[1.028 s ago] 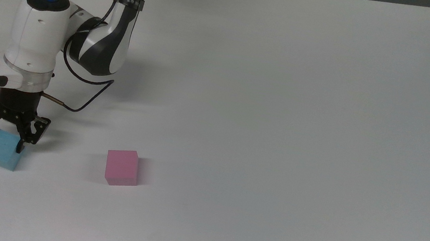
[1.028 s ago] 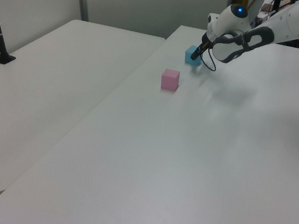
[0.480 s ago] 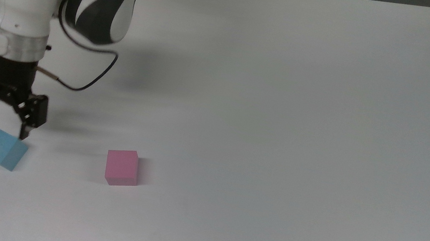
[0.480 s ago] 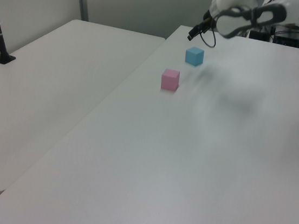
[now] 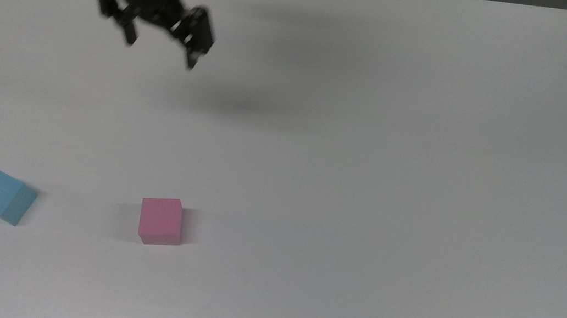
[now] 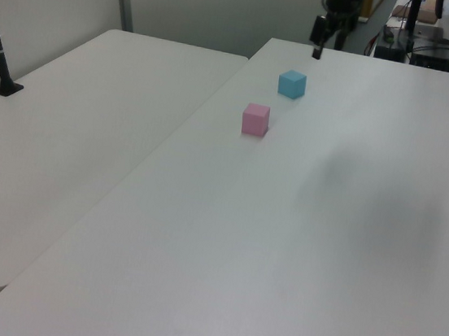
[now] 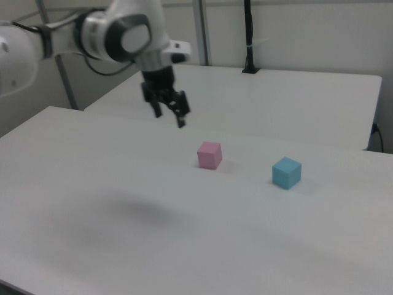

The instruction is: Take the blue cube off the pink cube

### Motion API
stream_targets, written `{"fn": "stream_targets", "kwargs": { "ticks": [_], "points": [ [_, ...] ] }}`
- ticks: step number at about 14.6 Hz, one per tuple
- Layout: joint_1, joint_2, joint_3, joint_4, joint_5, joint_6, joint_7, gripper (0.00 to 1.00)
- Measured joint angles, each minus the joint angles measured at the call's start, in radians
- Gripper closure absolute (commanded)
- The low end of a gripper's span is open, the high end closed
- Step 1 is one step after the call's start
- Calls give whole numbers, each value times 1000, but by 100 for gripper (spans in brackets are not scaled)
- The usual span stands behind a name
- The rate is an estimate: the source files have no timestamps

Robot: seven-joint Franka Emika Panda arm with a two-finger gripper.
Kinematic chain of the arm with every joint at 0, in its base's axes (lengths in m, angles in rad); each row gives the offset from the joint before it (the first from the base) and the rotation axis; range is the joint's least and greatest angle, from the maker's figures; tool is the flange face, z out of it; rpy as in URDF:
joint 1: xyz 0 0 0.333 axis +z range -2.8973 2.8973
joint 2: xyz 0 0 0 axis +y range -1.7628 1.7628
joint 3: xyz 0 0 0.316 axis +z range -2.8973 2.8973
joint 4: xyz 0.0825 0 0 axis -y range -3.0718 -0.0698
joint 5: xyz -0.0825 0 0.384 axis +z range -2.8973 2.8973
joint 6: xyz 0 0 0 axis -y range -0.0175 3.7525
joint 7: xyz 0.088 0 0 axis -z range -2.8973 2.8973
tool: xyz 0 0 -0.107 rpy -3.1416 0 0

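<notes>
Blue cube, small, matte, sky-coloured [image 5: 3, 196]: I find it resting flat on the white tabletop [image 5: 371, 166], near the top view's lower left corner, turned at an angle to the table edge. The small pale pink matte cube [image 5: 160, 221] sits on the same surface, well apart from it, to its right in the top view; nothing lies on top of either block. In the right view the order reverses, pink cube [image 7: 209, 155] to the right view's left of blue cube [image 7: 286, 172]. My arm's black two-finger gripper [image 5: 160, 52] hangs in the air near the far table edge, well clear of both cubes. Its fingers [image 5: 192, 54] are spread wide and grasp nothing. The left view places the gripper [image 6: 317, 50] beyond the blue cube [image 6: 291, 84].
</notes>
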Motion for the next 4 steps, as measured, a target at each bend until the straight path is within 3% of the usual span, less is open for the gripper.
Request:
{"fn": "stream_targets", "kwargs": {
  "ticks": [3,4],
  "points": [
    [9,-99,99,-33,-71,-153,10,0],
    [9,-110,107,-40,-72,-162,12,0]
  ]
}}
